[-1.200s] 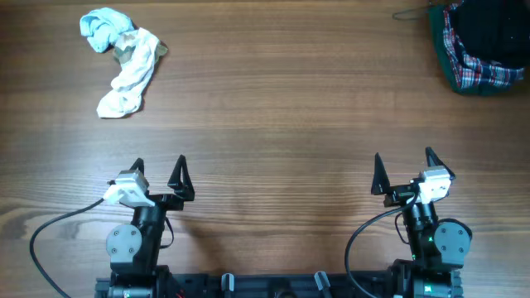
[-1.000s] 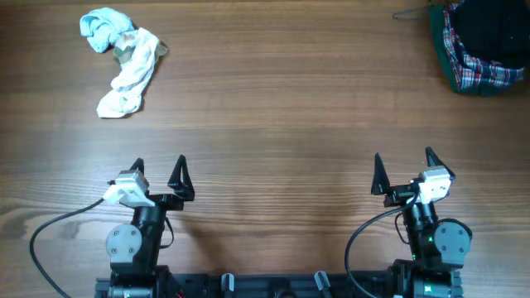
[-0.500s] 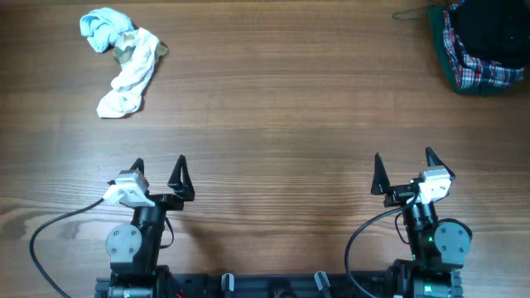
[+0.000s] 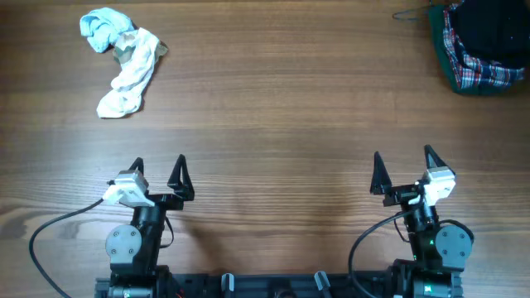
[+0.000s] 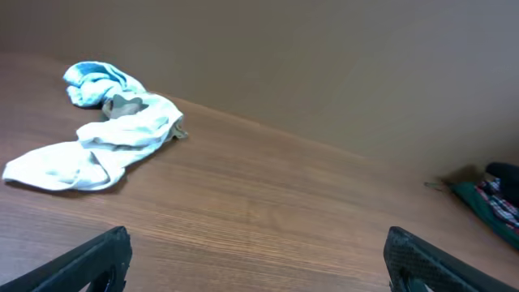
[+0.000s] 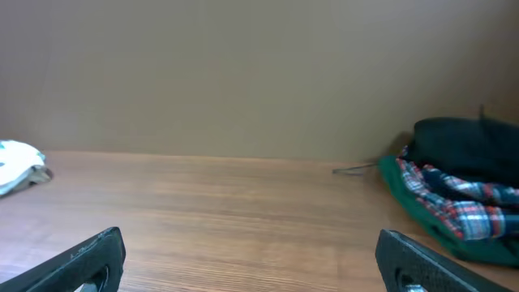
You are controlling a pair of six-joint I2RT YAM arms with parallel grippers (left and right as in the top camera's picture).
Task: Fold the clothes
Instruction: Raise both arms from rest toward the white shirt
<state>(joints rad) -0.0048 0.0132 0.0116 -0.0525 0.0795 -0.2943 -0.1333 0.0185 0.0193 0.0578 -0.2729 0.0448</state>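
The clothes (image 4: 128, 73) lie crumpled at the far left of the table (image 4: 281, 108), not folded at all. The left gripper (image 4: 159, 164) and right gripper (image 4: 403, 157) stand well apart from them, fingers spread, holding nothing.

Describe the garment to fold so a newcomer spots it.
On the wooden table, look to the far-left corner. The cream-white garment lies crumpled there, long and curved. Its tan-olive patch sets it apart from the smaller light-blue wad touching it.
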